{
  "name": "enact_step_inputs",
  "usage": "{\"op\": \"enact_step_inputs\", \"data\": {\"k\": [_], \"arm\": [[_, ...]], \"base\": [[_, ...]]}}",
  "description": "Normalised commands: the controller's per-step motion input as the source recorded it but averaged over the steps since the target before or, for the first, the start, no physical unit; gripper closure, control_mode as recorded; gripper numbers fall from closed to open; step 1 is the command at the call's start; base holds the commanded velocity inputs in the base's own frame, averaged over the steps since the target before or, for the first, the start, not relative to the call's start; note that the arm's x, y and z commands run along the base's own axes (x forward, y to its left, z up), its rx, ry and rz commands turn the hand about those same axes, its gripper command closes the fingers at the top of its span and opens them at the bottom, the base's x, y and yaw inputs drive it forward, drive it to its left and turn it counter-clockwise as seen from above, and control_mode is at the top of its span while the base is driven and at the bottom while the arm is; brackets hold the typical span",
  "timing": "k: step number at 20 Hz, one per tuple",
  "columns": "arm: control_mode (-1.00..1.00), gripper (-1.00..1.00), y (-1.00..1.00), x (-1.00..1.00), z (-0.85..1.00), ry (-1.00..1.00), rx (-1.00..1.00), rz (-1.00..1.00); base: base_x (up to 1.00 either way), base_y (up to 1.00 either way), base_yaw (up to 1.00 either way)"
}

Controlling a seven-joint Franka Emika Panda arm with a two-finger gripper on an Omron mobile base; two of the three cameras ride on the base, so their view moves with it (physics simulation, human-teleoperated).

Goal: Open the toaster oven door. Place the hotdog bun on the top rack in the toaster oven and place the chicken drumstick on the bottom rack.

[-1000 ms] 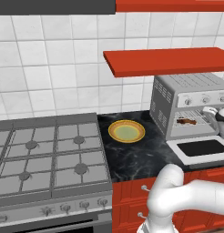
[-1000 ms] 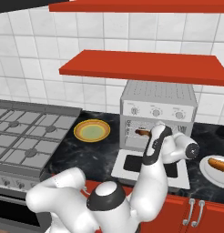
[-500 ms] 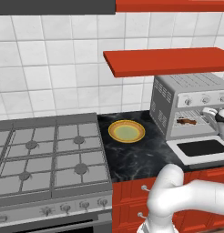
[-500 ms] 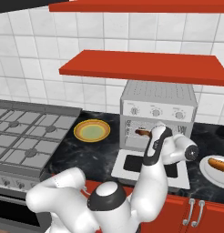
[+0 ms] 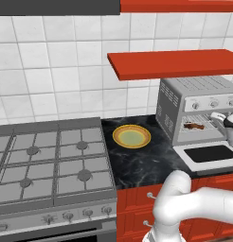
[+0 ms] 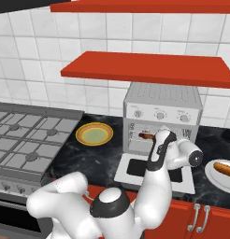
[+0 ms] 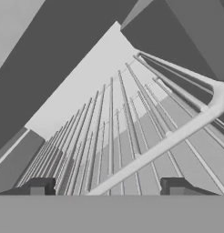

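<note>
I have the toaster oven (image 6: pixel 162 112) on the black counter (image 5: pixel 142 163), its door (image 6: pixel 154 173) dropped flat toward me. The chicken drumstick (image 5: pixel 193 126) lies on a wire rack (image 7: pixel 127 136) inside the cavity; which level, I cannot tell. My gripper (image 7: pixel 104 187) is inside the oven mouth, fingertips (image 7: pixel 39 186) spread with nothing between them, the rack's front bar crossing just ahead. A yellow plate (image 5: pixel 131 136) sits left of the oven, well apart. A hotdog bun (image 6: pixel 224 168) rests on a white plate to the right.

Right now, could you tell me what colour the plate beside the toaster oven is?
Yellow, with a pale greenish centre; left base view shows it best.
</note>
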Motion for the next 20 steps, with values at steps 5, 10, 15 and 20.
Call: {"op": "enact_step_inputs", "data": {"k": [5,10,15,20], "arm": [[-1.00,-1.00,0.44,0.33,-0.21,-0.01,0.00,0.00],[-1.00,-1.00,0.66,0.41,-0.10,-0.02,0.00,0.00],[-1.00,-1.00,0.71,0.59,-0.01,0.00,0.00,0.00],[-1.00,-1.00,0.65,0.57,-0.32,0.00,0.00,0.00]], "base": [[0.00,0.00,0.00],[0.00,0.00,0.00],[0.00,0.00,0.00],[0.00,0.00,0.00]]}}
